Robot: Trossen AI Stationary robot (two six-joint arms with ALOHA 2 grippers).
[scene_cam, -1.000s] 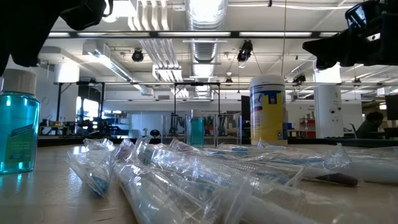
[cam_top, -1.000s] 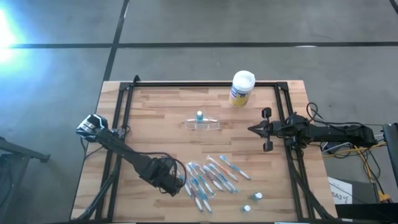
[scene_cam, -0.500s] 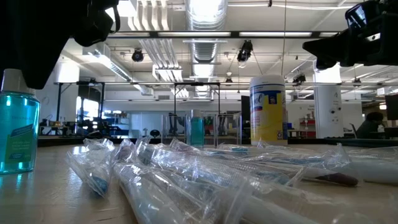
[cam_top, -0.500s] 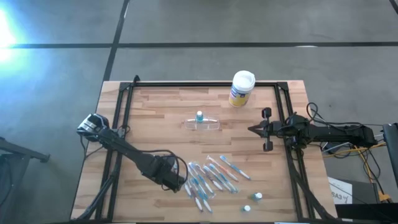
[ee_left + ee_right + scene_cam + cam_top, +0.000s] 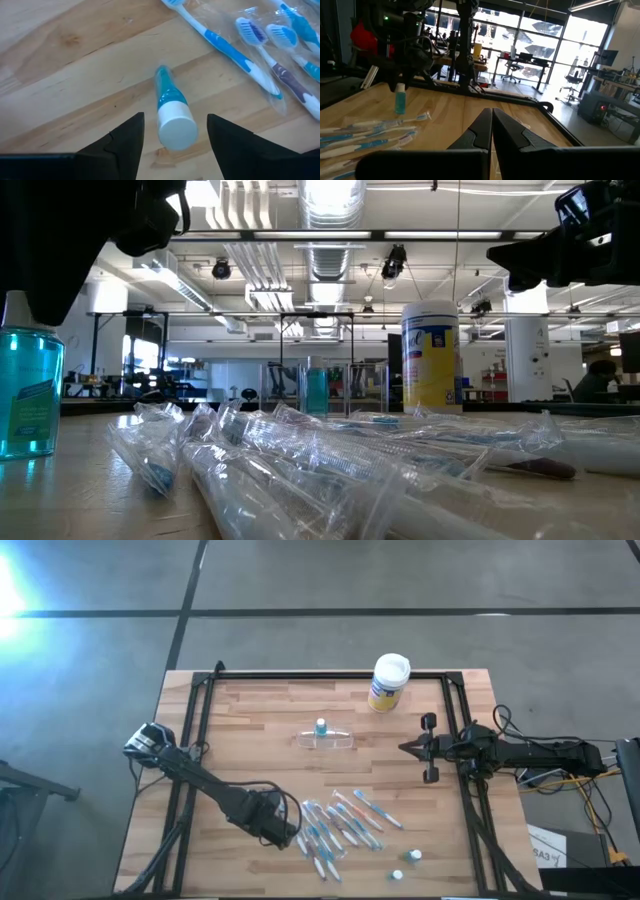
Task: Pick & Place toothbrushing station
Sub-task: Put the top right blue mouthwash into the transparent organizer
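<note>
Worktop (image 5: 260, 710): light wood planks, black frame along the edges.
- Yellow canister (image 5: 388, 683), white lid, upright, at 1 o'clock near the far edge.
- Clear holder with compartments, standing upright, just above centre; a small blue bottle (image 5: 320, 727) touching it.
- Wrapped toothbrushes (image 5: 335, 825), a loose heap at 6 o'clock.
- Two small white-capped bottles (image 5: 406, 865) at 5 o'clock.
- One bottle standing upright beside the heap.

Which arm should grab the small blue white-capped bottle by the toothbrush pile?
Left. The left gripper is open, its fingers either side of the small blue white-capped bottle on the table. The right gripper is shut, parked near the table's right edge, away from the toothbrush pile.
</note>
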